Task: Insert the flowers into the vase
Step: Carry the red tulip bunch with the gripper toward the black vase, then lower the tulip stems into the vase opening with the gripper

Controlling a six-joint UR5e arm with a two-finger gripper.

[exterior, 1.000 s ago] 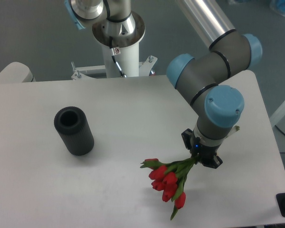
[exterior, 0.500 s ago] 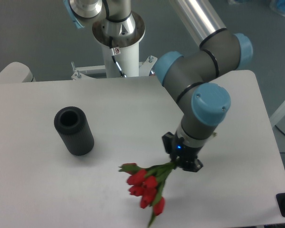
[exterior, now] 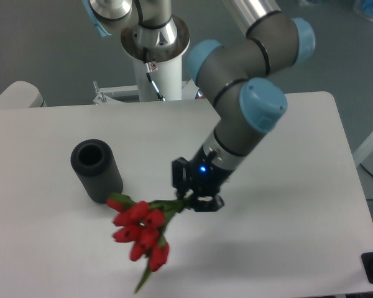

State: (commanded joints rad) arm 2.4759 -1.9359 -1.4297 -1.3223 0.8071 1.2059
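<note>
On the white desk (exterior: 286, 186), which has a smooth matte top and a rounded corner at the far right, stands the vase (exterior: 97, 171): a matte black cylinder with a rough, grainy surface, thick walls and a round dark mouth. It is upright, left of centre, and its inside is too dark to read.

Just right of the vase's lower part hang the flowers (exterior: 140, 228), a bunch of glossy red tulip buds with green stems and one long, narrow leaf trailing down toward the front edge. The uppermost bud lies right beside the vase's base; whether it touches cannot be told. The stem ends run up and right into the black gripper (exterior: 188, 200), which is pinched on them; its fingers are mostly hidden by the stems and its own dark body, where a small blue light glows.

The arm (exterior: 242, 118) is made of smooth grey tubes with rounded pale-blue caps at the joints. Its upper link is cut off by the top edge. Behind the desk rises a white post (exterior: 155, 74), its top also cut off.
</note>
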